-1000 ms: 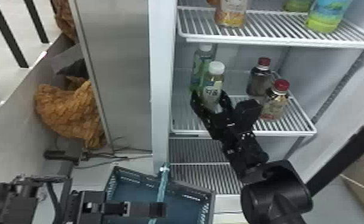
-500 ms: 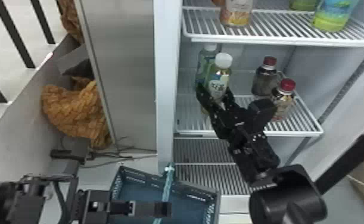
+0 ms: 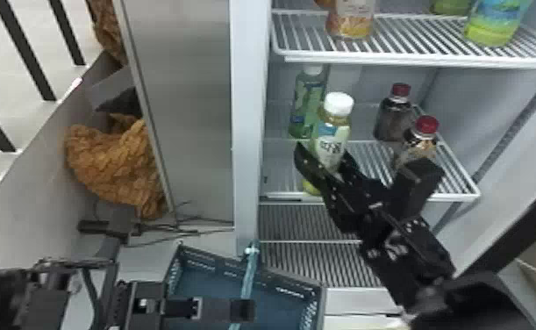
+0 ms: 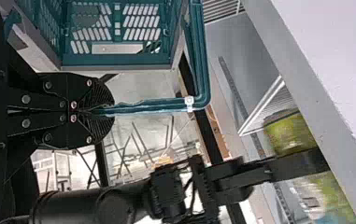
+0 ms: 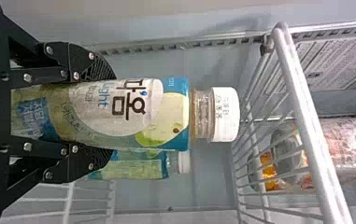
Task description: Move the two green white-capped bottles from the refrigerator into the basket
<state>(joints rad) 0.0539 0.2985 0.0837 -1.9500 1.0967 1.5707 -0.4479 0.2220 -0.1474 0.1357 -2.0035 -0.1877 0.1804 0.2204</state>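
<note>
Black fingers (image 5: 89,60) of the right gripper (image 5: 105,114) pinch the front green white-capped bottle (image 3: 334,136) around its labelled body, the cap up and free, inside the refrigerator (image 3: 247,131). The bottle stands roughly upright near the front rail of the lower wire shelf (image 3: 462,195); whether its base touches the wires cannot be told. Just behind it waits the rear green white-capped bottle (image 3: 305,103), upright and ungripped. To one side stand two red-capped bottles (image 3: 393,118), no part of the job, while the upper wire shelf (image 3: 411,61) carries an orange-labelled bottle (image 3: 351,19) and a blue-and-green bottle (image 3: 494,22).

Down at the refrigerator's foot, the left gripper (image 4: 104,111) is clamped on the teal handle (image 4: 152,106) of the plastic basket (image 3: 295,281).

The step in hand appears to be taking out the first of two bottles. The next move calls for a firm grip and a draw outward, clear of the front rail and with the cap kept below the upper shelf, before lowering toward the basket. A sideways swing too soon could knock the rear bottle, which would be next.
</note>
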